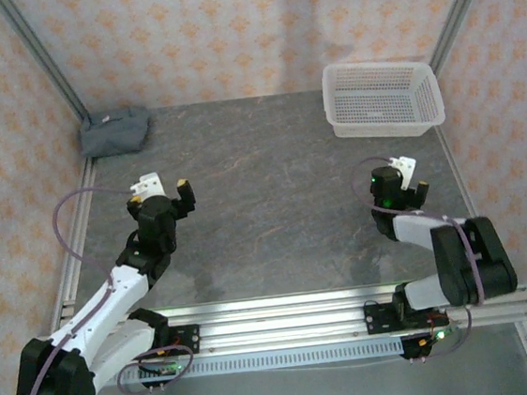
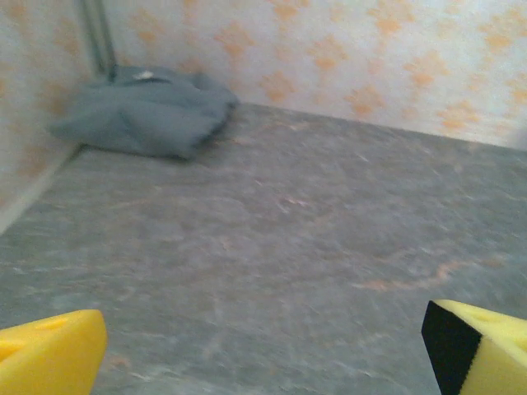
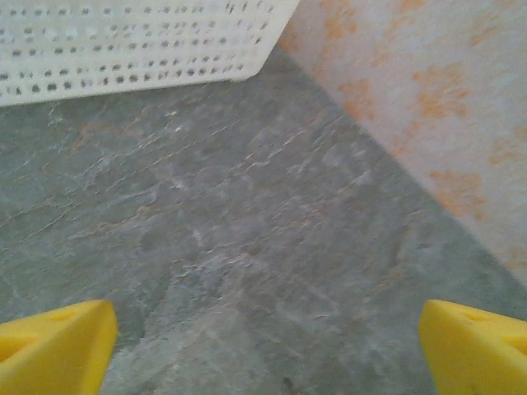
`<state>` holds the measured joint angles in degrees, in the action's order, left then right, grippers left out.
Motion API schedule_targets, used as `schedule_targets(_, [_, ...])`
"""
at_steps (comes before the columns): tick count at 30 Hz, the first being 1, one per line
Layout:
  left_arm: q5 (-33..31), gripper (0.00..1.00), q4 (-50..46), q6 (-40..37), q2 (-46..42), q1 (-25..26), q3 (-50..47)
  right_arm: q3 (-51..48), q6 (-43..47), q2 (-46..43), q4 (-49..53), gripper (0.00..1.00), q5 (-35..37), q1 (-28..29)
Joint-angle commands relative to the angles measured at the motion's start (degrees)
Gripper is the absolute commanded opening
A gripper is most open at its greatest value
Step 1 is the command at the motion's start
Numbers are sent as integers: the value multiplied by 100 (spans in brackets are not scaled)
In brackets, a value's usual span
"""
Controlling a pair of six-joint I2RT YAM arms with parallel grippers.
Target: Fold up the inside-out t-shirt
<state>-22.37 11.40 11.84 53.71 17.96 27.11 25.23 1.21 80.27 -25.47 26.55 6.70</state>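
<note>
View from above of a dark grey stone-look tabletop (image 1: pixel 272 187), enclosed by walls papered in pale pink with an orange motif. Two robot arms are bolted to a metal rail at the 6 o'clock edge.

The inside-out t-shirt (image 1: pixel 115 131) lies bunched in a soft, wrinkled heap in the far left corner, at about 11 o'clock, pressed against the corner post and the left wall. It is unfolded (no sleeve or collar can be told apart in the heap). Nothing touches it.

A white mesh basket (image 1: pixel 383 100) stands at about 1 o'clock, near the far right corner, well apart from the shirt.

The left arm reaches forward on the 9 o'clock side. The left fingers (image 2: pixel 49 358), tipped in yellow, are spread wide with only bare tabletop between them; they hold nothing. From the left wrist camera the shirt sits ahead at about 11 o'clock, well apart from the fingertips.

The right arm is bent back on itself on the 3 o'clock side. The right fingers (image 3: pixel 53 350), also yellow, are spread wide over bare tabletop and hold nothing. From the right wrist camera the basket's wall lies ahead at about 11 o'clock.
</note>
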Motion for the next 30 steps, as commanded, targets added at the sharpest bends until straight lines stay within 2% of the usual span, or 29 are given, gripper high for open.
schedule_targets(1, [-399, 100, 833, -221, 244, -504, -351, -18, 342, -156, -811, 100, -909, -69])
schedule_targets(2, [-190, 100, 984, -209, 397, -700, -421, -280, 251, -289, -1216, 100, -1423, -123])
schedule_targets(3, [-33, 99, 1232, -273, 597, -882, -487, -670, 270, -131, -2067, 99, -2131, -278])
schedule_targets(5, [285, 99, 1671, -418, 921, -1195, -586, -742, 263, 1167, -4002, 99, -1845, -318])
schedule_targets(6, [484, 100, 2077, -531, 1153, -1361, -652, -414, 187, 903, -2964, 99, -1848, -313])
schedule_targets(7, [511, 100, 2244, -650, 1369, -1463, -617, -67, 65, 499, -1503, 99, -2063, -404])
schedule_targets(8, [711, 100, 2581, -717, 1602, -1615, -652, -163, 107, 762, -2071, 99, -2151, -458])
schedule_targets(9, [1180, 100, 2378, -607, 1777, -1874, -500, -339, 111, 875, -2632, 99, -2034, -439])
schedule_targets(11, [1809, 100, 2668, -507, 2147, -2133, -554, -266, -194, 601, -2011, 99, -1272, -403])
schedule_targets(12, [2109, 100, 3517, -568, 2545, -2191, -807, -381, -131, 691, -2398, 99, -1179, -350])
schedule_targets(13, [2502, 100, 4147, -709, 2765, -2200, -997, -285, -114, 720, -2300, 99, -1225, -345])
schedule_targets(14, [2487, 100, 3854, -873, 2844, -2109, -897, -258, -113, 669, -2100, 99, -1221, -321])
schedule_targets(15, [2559, 100, 4087, -1013, 3230, -1988, -739, -294, -82, 672, -2228, 99, -1245, -310])
schedule_targets(16, [2713, 100, 3648, -1148, 3328, -1956, -410, -248, -80, 700, -2163, 99, -1222, -309])
schedule_targets(17, [2318, 100, 2876, -1226, 3150, -1779, -206, -270, -93, 679, -2172, 99, -1240, -309])
schedule_targets(18, [1921, 100, 3347, -1309, 3284, -1602, -318, -257, -85, 689, -2167, 99, -1228, -310])
schedule_targets(20, [1522, 100, 3070, -1183, 3187, -1523, -279, -261, -92, 679, -2159, 99, -1243, -310])
schedule_targets(21, [1506, 100, 3334, -1216, 3244, -1515, -339, -265, -78, 696, -2181, 99, -1243, -310])
schedule_targets(22, [1581, 100, 3052, -1197, 3184, -1517, -243, -258, -83, 686, -2172, 99, -1241, -310])
schedule_targets(30, [1675, 100, 3054, -1236, 3198, -1532, -233, -282, -70, 690, -2205, 99, -1263, -310])
